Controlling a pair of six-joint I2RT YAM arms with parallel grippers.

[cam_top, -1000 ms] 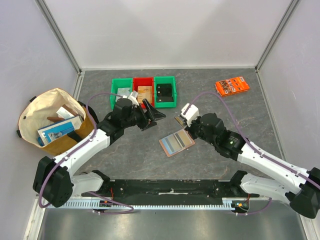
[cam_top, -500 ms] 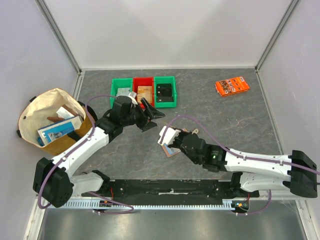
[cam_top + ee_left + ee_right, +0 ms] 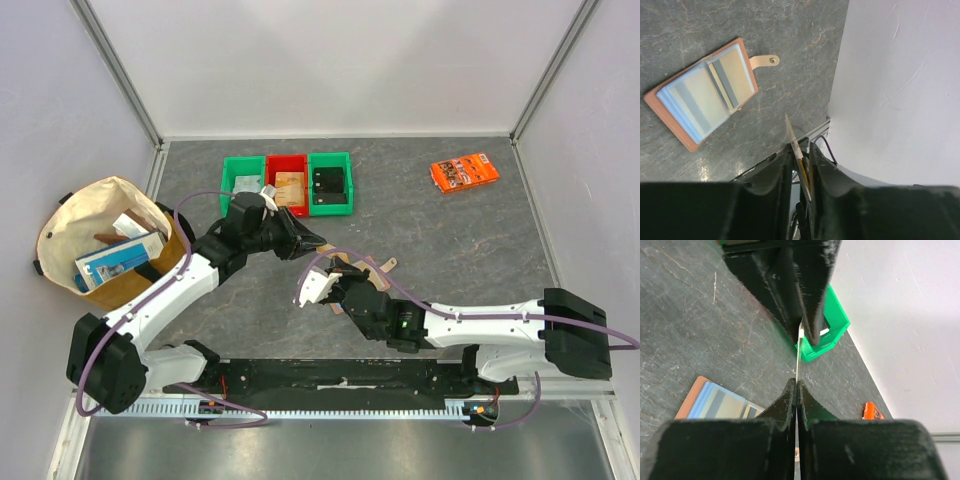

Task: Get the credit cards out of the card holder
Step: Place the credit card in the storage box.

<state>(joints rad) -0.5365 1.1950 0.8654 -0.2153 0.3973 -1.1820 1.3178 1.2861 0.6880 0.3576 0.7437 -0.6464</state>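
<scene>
Ahead of my left gripper (image 3: 801,148), clenched on one credit card (image 3: 791,131), the card holder (image 3: 760,61) lies open (several cards (image 3: 692,95) left inside).

One card holder (image 3: 702,95), three bins (image 3: 287,158), one packet (image 3: 465,172), one bag (image 3: 62,222)

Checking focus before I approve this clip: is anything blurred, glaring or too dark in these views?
Top external: evenly lit, sharp, soft shadows only. Left wrist: the card holder is crisp, the left gripper dark and soft. Right wrist: the right gripper is a blurred black mass; the credit card shows only as a thin edge-on line.
</scene>
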